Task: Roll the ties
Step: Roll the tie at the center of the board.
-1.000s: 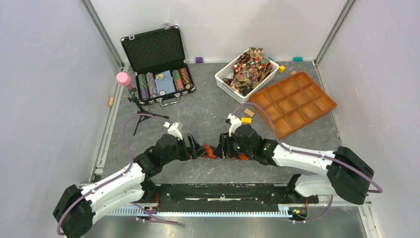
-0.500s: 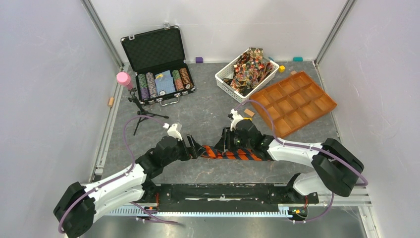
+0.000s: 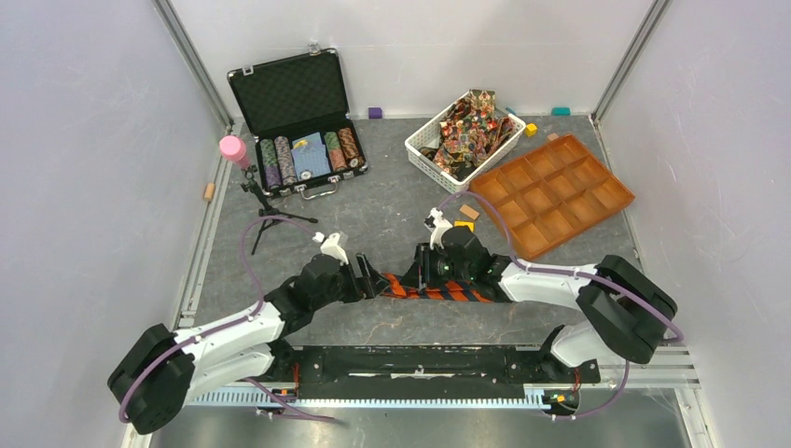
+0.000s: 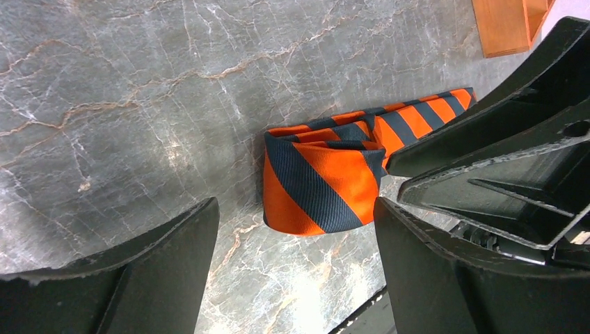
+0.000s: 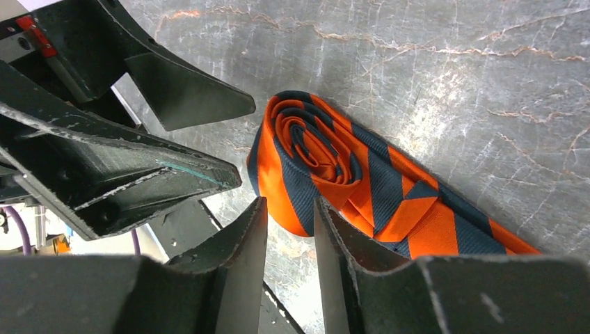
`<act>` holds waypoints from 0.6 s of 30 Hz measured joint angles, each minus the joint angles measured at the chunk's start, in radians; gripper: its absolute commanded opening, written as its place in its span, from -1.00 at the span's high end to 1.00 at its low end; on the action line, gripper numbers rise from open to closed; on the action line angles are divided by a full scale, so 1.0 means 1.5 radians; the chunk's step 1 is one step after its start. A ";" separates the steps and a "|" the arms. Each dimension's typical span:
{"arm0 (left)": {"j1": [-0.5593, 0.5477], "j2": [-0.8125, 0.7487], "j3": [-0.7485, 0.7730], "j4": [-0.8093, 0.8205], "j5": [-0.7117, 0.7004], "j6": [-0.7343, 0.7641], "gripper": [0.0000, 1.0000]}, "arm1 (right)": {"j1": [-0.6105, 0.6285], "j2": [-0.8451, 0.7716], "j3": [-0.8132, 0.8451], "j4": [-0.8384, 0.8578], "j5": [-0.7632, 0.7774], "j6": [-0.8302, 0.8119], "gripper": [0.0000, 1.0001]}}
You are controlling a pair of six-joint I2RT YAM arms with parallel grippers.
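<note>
Ties [image 3: 471, 126] mostly sit in a heap in the white basket [image 3: 422, 149] at the far right of the desk [image 3: 373, 205], and none of those looks rolled. You have one out: the orange and dark striped tie [image 3: 434, 289]. It lies on the near part of the desk, between the two arms.

That tie is only partly rolled. One end is wound into a few loose, squashed turns. The other part lies flat and is yet to be rolled.

From above, its long side runs left to right. The rolled end points at your left arm, and the flat tail runs off under your right arm.

Your left end effector [image 4: 296, 205] is spread wide, one finger on each side of the roll, touching nothing. Your right end effector [image 5: 290, 205] has its fingers close together at the roll's edge. I cannot tell if it is pinching the cloth.
</note>
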 measured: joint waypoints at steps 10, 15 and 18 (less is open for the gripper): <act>0.000 0.039 -0.005 0.055 0.020 -0.001 -0.70 | 0.000 0.048 0.000 0.007 -0.003 -0.008 0.41; 0.000 0.052 -0.014 0.082 0.032 -0.001 -0.69 | 0.000 0.053 0.000 0.009 0.002 -0.014 0.41; -0.001 0.062 -0.018 0.093 0.035 -0.001 -0.68 | 0.000 0.055 0.000 0.009 0.004 -0.019 0.42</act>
